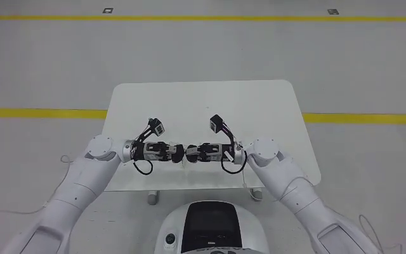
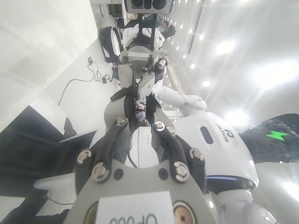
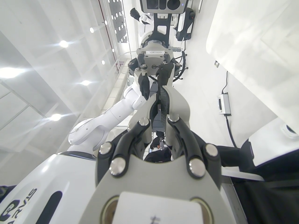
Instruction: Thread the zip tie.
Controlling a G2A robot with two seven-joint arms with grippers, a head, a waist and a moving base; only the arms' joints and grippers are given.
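Starting on the left: the left arm comes in from the near left corner of the white table [image 1: 266, 108], forearm level, and its left gripper [image 1: 176, 153] points straight toward the middle. It meets the right gripper [image 1: 192, 152] there nose to nose, the two practically touching above the near half of the tabletop. From where I stand I can't tell whether either one is clenched or let go. The dark tips crowd together too tightly. The zip tie has to be judged at that meeting point, and I can't pick it out from the black parts. Further right, the right arm mirrors the left and angles back toward the near right corner.
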